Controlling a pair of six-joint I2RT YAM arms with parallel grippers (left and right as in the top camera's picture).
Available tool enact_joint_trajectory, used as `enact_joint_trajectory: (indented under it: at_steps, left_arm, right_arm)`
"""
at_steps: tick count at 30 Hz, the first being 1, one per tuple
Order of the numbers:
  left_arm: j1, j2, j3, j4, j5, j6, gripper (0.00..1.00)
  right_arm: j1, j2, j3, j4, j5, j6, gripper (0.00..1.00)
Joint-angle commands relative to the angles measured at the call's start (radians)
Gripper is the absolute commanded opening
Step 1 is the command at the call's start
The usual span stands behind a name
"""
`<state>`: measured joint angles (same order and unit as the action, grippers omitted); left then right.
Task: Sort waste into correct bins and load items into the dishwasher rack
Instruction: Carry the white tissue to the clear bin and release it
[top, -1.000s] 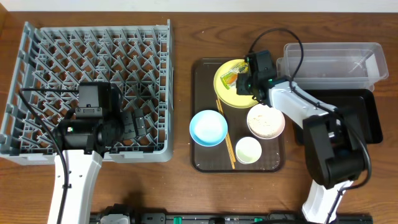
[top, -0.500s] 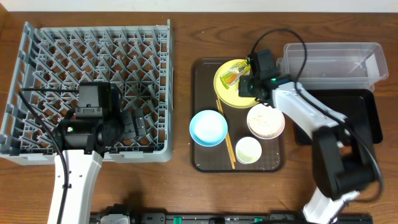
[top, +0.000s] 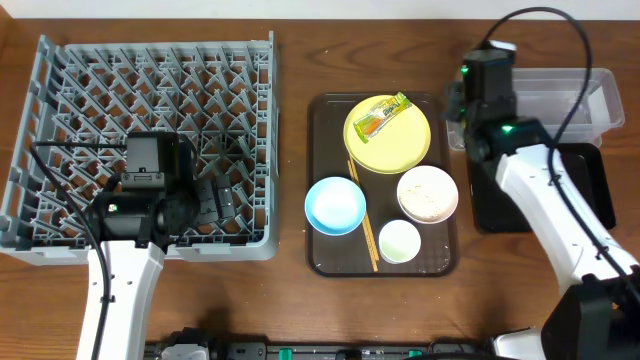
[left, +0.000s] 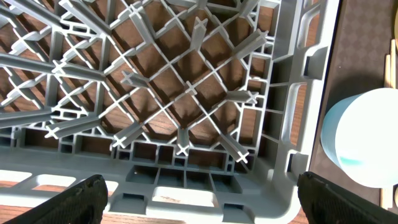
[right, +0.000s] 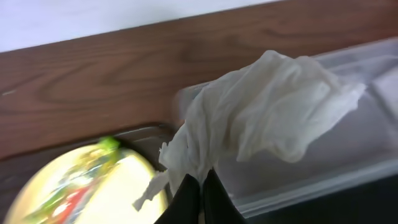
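Wooden tabletop (top: 296, 40) scene: right gripper (right: 200, 186), jaws pinching a crumpled white paper tissue (right: 261, 106), hangs over the clear rectangular plastic box (right: 348, 171) at its left end; left gripper (left: 214, 200) spread wide, empty.

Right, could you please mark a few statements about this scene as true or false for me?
1. The right hand pinches a crumpled white tissue. True.
2. The snack wrapper lies in the clear box. False: it lies on the yellow plate.
3. The left hand is open above the dishwasher rack. True.
4. The blue bowl sits in the rack. False: it sits on the brown tray.
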<state>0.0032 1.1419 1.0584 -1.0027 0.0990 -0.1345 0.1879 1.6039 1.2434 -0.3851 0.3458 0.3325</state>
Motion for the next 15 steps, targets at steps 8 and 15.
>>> enact_joint_trajectory:
  at_steps: [8, 15]
  left_arm:
    - [-0.004, 0.001, 0.014, -0.002, 0.006, -0.009, 0.99]
    - [-0.004, 0.001, 0.014, -0.003, 0.005, -0.009, 0.99]
  right_arm:
    - [-0.159, 0.036, 0.006, -0.009, -0.119, 0.011, 0.65]
    - [-0.160, 0.036, 0.006, 0.031, -0.229, 0.011, 0.74]
